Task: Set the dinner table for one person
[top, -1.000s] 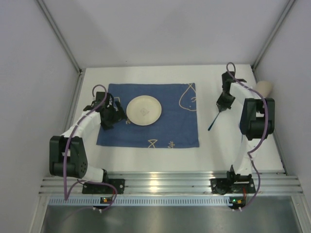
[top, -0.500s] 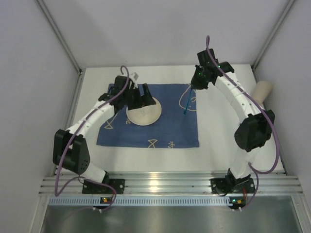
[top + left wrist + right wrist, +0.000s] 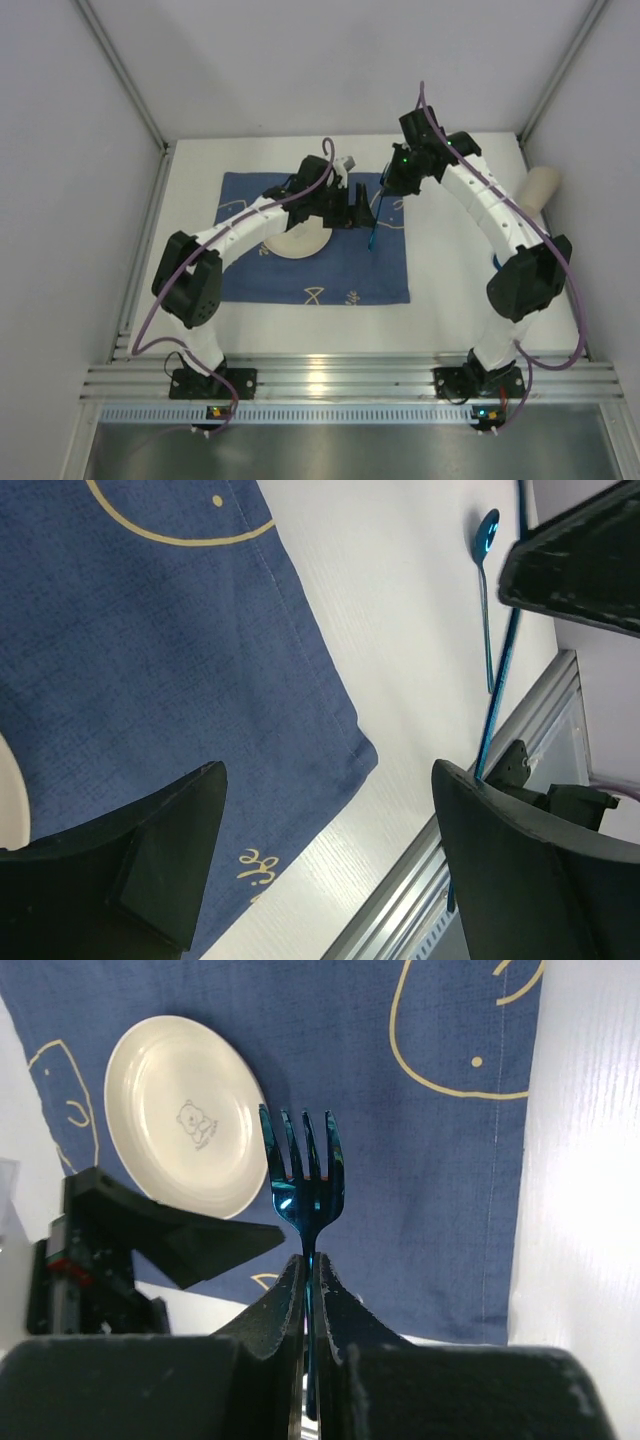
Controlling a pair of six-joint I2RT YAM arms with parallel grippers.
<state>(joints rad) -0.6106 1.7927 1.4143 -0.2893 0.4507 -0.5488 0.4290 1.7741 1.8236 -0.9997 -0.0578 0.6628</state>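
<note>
Clamped in right end effector (image 3: 308, 1260), blue fork (image 3: 302, 1175) hangs tines-up over mat (image 3: 430, 1190), just right of plate (image 3: 160, 1080); left end effector (image 3: 328, 810) gapes.

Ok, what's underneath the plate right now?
The plate sits on the blue mat, which lies on the white table. The mat's patch directly beneath the plate is covered, so unseen.

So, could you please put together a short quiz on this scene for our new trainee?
1. True or false: the right gripper is shut on a blue fork.
2. Where does the plate rest? A) on the bare dinner table B) on the blue mat C) on the rail
3. Fill in: the jaws of the left gripper stand ____.
Key: 1 true; 2 B; 3 open.
</note>
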